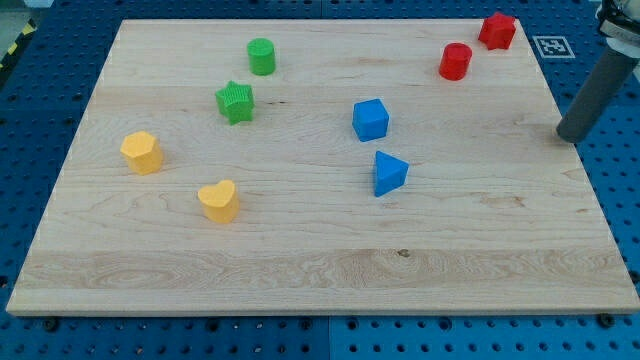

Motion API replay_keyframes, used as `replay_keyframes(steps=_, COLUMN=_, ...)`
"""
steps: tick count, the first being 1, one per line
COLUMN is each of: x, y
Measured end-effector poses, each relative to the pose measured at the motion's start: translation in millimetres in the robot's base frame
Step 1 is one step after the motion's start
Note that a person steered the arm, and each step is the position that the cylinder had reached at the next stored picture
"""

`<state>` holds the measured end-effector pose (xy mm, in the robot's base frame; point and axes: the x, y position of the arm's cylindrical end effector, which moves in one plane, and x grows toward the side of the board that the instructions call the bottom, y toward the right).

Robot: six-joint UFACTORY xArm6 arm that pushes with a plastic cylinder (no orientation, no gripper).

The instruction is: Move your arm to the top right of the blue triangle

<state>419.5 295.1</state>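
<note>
Presently, camera view: my tip (568, 137) is resting off the worktop's (300, 260) right edge, well apart from the blue triangle (389, 172), which is lying right of centre below the blue cube (370, 119). Approach is pending (no gripper is fitted, so none is showing); the next move is calling for leftward travel.

My tip (568, 137) sits at the right edge of the board (300, 270). The blue triangle (389, 172) is well off to its left, slightly lower, with the blue cube (370, 119) just above it. The red cylinder (455, 61) and red block (497, 30) are up-left of the tip.
</note>
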Motion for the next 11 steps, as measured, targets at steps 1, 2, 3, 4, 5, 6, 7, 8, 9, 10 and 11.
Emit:
replay_keyframes(steps=1, x=0.0, y=0.3)
replay_keyframes(steps=2, x=0.0, y=0.3)
replay_keyframes(steps=3, x=0.3, y=0.3)
replay_keyframes(steps=4, x=0.3, y=1.7)
replay_keyframes(steps=5, x=-0.1, y=2.0)
replay_keyframes(steps=6, x=5.6, y=-11.2)
replay_keyframes(steps=7, x=32.3, y=-34.3)
replay_keyframes(steps=8, x=53.7, y=-84.5)
replay_keyframes(steps=9, x=53.7, y=-84.5)
replay_keyframes(steps=10, x=45.0, y=-87.6)
replay_keyframes(steps=11, x=33.6, y=-126.0)
